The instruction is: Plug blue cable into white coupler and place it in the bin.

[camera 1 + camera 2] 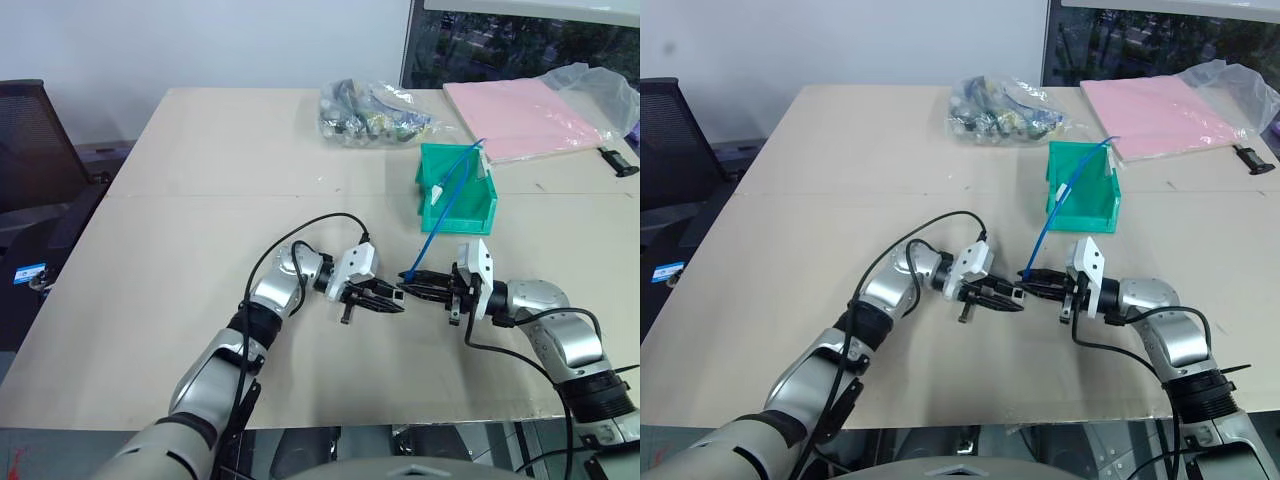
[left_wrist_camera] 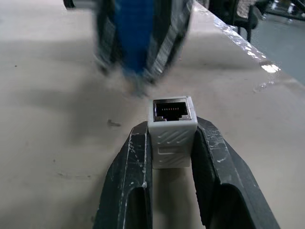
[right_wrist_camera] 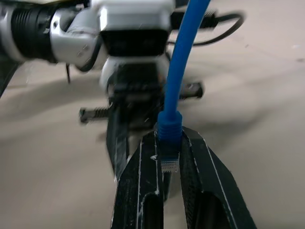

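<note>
My left gripper fingers pinch the tiny white plastic coupler; my right gripper fingers clamp the thin light-blue cable plug just beside it, near the small green plastic bin.

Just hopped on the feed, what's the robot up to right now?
It is lining up a plug-in over the table. The left hand is shut on the white coupler, socket facing outward. The right hand is shut on the plug end of the blue cable, pointed at the coupler; the two are close but not yet joined. The cable's other end trails back into the green bin.
</note>
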Controlling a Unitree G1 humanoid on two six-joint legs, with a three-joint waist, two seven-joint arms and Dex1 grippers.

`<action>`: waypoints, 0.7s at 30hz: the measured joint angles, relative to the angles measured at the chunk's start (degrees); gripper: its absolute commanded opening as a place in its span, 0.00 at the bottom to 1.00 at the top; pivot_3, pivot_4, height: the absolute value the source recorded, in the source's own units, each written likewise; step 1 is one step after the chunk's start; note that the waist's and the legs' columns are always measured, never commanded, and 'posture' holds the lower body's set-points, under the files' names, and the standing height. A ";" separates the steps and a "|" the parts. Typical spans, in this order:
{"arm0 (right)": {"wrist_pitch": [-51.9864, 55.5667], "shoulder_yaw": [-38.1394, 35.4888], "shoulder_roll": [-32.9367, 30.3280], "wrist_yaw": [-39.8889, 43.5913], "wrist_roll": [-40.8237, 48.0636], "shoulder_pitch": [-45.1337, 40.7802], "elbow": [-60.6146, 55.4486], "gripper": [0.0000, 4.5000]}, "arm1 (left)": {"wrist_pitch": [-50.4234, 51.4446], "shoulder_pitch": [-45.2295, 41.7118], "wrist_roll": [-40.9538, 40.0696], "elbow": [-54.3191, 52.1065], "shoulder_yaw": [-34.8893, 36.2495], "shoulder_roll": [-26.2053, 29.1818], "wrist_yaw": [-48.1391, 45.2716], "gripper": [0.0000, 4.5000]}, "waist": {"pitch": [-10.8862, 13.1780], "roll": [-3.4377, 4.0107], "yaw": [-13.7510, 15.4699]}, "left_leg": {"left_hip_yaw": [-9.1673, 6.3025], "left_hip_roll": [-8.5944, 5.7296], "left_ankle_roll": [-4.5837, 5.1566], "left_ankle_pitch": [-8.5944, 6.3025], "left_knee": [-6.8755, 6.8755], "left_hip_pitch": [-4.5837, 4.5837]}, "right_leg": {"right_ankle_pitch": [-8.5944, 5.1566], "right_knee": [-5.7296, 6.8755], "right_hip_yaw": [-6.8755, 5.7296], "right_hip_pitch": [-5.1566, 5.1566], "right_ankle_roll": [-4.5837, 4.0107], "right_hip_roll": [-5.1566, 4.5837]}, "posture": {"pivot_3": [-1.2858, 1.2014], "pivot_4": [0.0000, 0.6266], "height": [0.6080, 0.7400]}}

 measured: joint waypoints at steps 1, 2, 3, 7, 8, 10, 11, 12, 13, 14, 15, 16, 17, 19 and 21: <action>-0.65 -0.04 0.22 0.21 -0.28 0.10 0.22 0.00 | -0.72 -0.29 0.15 0.80 0.08 -0.25 -0.40 0.12 | 0.00 0.00 0.03 | -0.01 0.00 0.00 0.00 0.01 0.00 | 0.01 0.00 0.00 0.00 0.01 0.00 | 0.52 0.24 1.00; -0.83 -0.03 0.33 0.24 -0.31 0.15 0.26 0.00 | -1.00 -0.36 0.24 1.04 0.08 -0.31 -0.44 0.12 | 0.00 0.00 0.04 | -0.01 0.00 0.00 0.00 0.01 0.01 | 0.01 0.02 0.00 0.00 0.02 0.00 | 0.52 0.24 1.00; -1.29 -0.05 0.88 0.30 -0.48 0.55 0.26 0.00 | -1.57 -0.47 0.46 1.63 0.17 -0.55 -0.52 0.12 | 0.00 -0.01 0.05 | -0.02 0.01 0.00 0.00 0.01 0.01 | 0.02 0.04 0.00 0.00 0.02 0.00 | 0.52 0.24 1.00; 0.06 -0.10 2.85 -0.38 0.28 1.33 -0.31 0.00 | -2.52 -0.48 1.00 2.23 0.65 -0.95 -0.57 0.12 | 0.00 0.00 0.11 | -0.03 0.01 0.00 0.00 0.05 0.02 | 0.02 0.11 0.00 0.01 0.03 -0.02 | 0.52 0.24 1.00; 0.30 -0.10 2.96 -0.44 0.32 1.39 -0.43 0.00 | -2.56 -0.47 1.01 2.31 0.69 -0.99 -0.57 0.12 | 0.00 0.00 0.12 | -0.03 0.01 0.00 0.00 0.06 0.02 | 0.02 0.11 0.00 0.01 0.03 -0.02 | 0.52 0.24 1.00; 0.57 -0.13 2.76 -0.43 0.17 2.13 -1.46 0.00 | -2.58 -0.47 1.17 2.36 0.93 -1.36 -0.48 0.12 | -0.01 0.00 0.21 | -0.04 0.00 0.00 0.00 0.07 0.02 | 0.02 0.11 0.00 0.02 0.04 -0.04 | 0.52 0.24 1.00; 0.65 -0.12 2.70 -0.37 0.09 2.34 -1.76 0.00 | -2.56 -0.46 1.22 2.38 1.09 -1.43 -0.48 0.12 | -0.01 0.00 0.21 | -0.03 0.00 0.00 0.00 0.08 0.02 | 0.03 0.11 0.00 0.02 0.04 -0.04 | 0.52 0.24 1.00; 0.65 -0.12 2.63 -0.38 -0.08 2.55 -1.93 0.00 | -2.46 -0.46 1.28 2.38 1.20 -1.57 -0.47 0.12 | -0.01 0.00 0.20 | -0.03 -0.01 0.00 0.00 0.09 0.02 | 0.03 0.11 0.00 0.02 0.05 -0.04 | 0.52 0.24 1.00; 0.52 -0.12 2.45 -0.38 -0.23 2.91 -2.33 0.00 | -2.29 -0.45 1.33 2.38 1.30 -1.78 -0.43 0.12 | -0.01 0.00 0.22 | -0.03 -0.01 0.00 0.00 0.09 0.02 | 0.03 0.11 0.00 0.02 0.05 -0.04 | 0.52 0.24 1.00; 0.34 -0.10 2.23 -0.40 -0.45 3.25 -2.85 0.00 | -2.16 -0.45 1.40 2.39 1.36 -1.83 -0.42 0.12 | -0.01 0.00 0.22 | -0.03 -0.01 0.00 0.00 0.09 0.02 | 0.04 0.12 0.00 0.02 0.06 -0.04 | 0.52 0.24 1.00; 0.27 -0.10 2.20 -0.43 -0.57 3.50 -3.10 0.00 | -2.14 -0.44 1.46 2.41 1.41 -1.85 -0.42 0.12 | -0.02 0.00 0.23 | -0.03 -0.01 0.00 0.00 0.09 0.02 | 0.04 0.12 0.00 0.03 0.06 -0.04 | 0.52 0.24 1.00; 0.23 -0.10 2.20 -0.50 -0.67 3.72 -3.34 0.00 | -2.14 -0.44 1.54 2.42 1.48 -1.86 -0.43 0.12 | -0.02 0.00 0.23 | -0.03 -0.01 0.00 0.00 0.10 0.02 | 0.04 0.12 0.00 0.03 0.07 -0.04 | 0.52 0.24 1.00; 0.19 -0.13 2.18 -0.85 -0.78 4.06 -3.68 0.00 | -2.14 -0.42 1.65 2.42 1.59 -1.87 -0.43 0.12 | -0.02 -0.01 0.24 | -0.04 -0.02 0.00 0.00 0.11 0.02 | 0.05 0.12 0.00 0.03 0.08 -0.04 | 0.52 0.24 1.00; 0.12 -0.21 2.13 -1.15 -0.84 4.40 -3.88 0.00 | -2.11 -0.39 1.85 2.42 1.70 -1.95 -0.47 0.12 | -0.02 0.00 0.24 | -0.03 -0.02 0.00 0.00 0.12 0.02 | 0.06 0.12 0.01 0.04 0.09 -0.05 | 0.52 0.24 1.00; -0.06 -0.21 2.06 -1.47 -0.96 4.47 -3.95 0.00 | -2.04 -0.34 1.89 2.42 1.77 -1.99 -0.57 0.12 | -0.03 -0.01 0.24 | -0.03 -0.02 0.00 0.00 0.13 0.02 | 0.06 0.12 0.01 0.05 0.10 -0.05 | 0.52 0.24 1.00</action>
